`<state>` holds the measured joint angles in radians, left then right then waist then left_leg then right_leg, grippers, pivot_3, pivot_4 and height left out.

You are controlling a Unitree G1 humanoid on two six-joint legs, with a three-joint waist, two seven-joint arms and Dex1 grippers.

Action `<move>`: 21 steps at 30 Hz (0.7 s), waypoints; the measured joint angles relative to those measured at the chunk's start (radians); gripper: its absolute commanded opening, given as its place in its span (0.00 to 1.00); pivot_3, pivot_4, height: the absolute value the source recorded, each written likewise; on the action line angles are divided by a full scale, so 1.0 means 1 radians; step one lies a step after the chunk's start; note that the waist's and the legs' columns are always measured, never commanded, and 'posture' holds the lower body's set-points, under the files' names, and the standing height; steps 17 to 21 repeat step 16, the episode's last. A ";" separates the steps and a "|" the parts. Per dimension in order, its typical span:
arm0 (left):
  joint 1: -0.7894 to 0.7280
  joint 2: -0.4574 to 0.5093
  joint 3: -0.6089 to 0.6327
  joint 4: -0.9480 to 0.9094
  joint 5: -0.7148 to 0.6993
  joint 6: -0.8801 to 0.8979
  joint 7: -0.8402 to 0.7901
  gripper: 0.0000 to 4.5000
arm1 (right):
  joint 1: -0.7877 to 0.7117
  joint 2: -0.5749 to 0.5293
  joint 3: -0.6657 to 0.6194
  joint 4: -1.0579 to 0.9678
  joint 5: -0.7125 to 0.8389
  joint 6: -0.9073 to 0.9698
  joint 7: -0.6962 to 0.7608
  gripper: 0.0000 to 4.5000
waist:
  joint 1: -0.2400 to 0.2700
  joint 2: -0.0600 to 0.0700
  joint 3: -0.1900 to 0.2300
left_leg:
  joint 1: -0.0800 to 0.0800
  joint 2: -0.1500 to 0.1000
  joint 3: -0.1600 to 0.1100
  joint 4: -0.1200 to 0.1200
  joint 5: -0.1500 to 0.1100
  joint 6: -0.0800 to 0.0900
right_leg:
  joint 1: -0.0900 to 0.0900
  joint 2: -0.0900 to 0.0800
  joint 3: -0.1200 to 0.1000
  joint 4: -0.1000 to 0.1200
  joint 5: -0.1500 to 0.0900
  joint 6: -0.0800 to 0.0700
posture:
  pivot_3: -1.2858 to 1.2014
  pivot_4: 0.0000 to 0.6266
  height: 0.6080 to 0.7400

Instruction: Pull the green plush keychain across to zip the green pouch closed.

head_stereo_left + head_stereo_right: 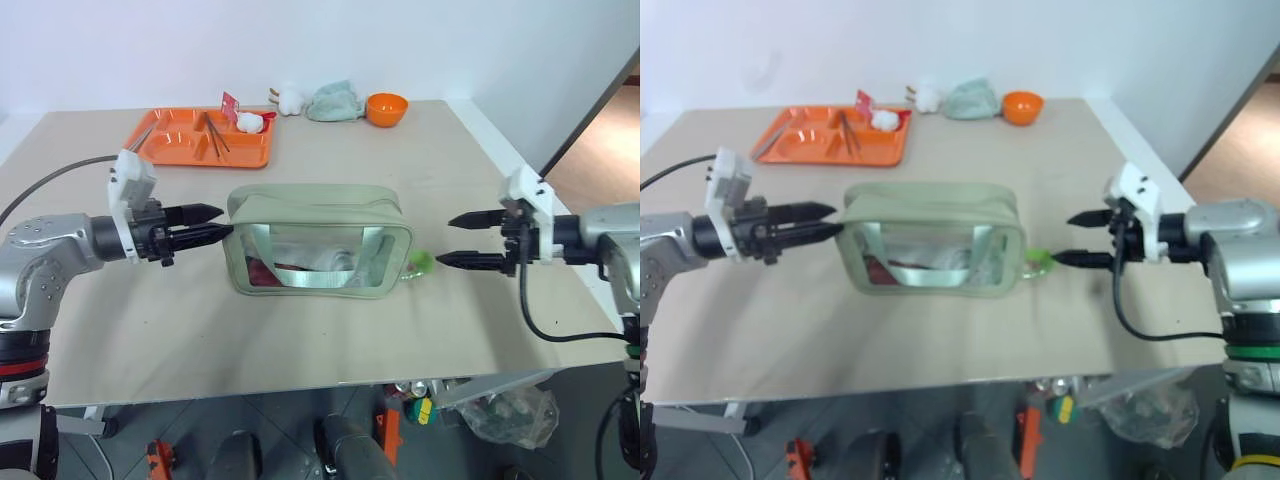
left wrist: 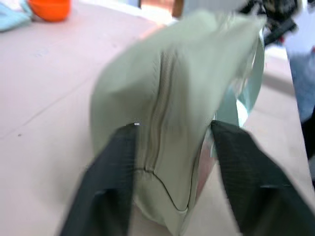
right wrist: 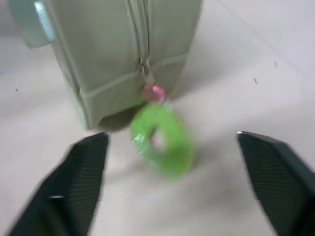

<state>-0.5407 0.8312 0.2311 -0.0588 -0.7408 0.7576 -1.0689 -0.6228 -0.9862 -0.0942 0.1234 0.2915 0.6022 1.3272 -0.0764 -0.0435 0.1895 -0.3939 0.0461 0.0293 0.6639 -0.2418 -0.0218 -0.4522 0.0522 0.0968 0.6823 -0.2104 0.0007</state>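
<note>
Boxy sage-green fabric pouch (image 1: 316, 240) sits frame centre, zipper apparently closed. Lime-green fuzzy plush keychain (image 3: 161, 138) lies at its right end. Left gripper (image 1: 208, 222) and right gripper (image 1: 462, 239) both open, empty. Zipping appears complete; next: withdraw.

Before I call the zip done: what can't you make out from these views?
- Whether the zipper is shut along its whole length: the green pouch shows it side-on in the head views, and both wrist views see one end.
- Pouch contents: something red and white behind the clear window, too small to name.
- Items on the orange tray: too small.
- Green plush keychain: blurred, though its pink link to the zipper pull is visible.
</note>
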 measured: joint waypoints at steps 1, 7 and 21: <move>0.003 0.006 0.029 -0.005 -0.030 0.029 0.008 0.84 | 0.009 -0.009 -0.026 -0.004 0.011 0.014 -0.010 1.00 | -0.001 0.000 0.000 | 0.001 0.000 0.000 0.000 0.000 0.000 | 0.000 0.000 0.000 0.000 0.000 0.000 | 0.52 0.24 1.00; 0.084 0.070 0.200 -0.038 -0.101 0.080 0.050 0.99 | 0.061 -0.017 -0.122 -0.067 0.088 0.100 -0.097 1.00 | -0.007 0.000 0.000 | 0.002 0.000 0.000 -0.002 0.000 0.000 | 0.000 0.001 0.000 0.000 0.000 0.000 | 0.52 0.24 1.00; 0.292 0.076 0.374 -0.008 -0.080 0.069 0.119 0.99 | 0.170 0.002 -0.255 -0.208 0.217 0.218 -0.217 1.00 | 0.000 0.000 0.000 | 0.002 -0.001 0.000 -0.003 0.001 -0.001 | 0.000 -0.001 -0.001 0.000 -0.001 -0.001 | 0.52 0.24 1.00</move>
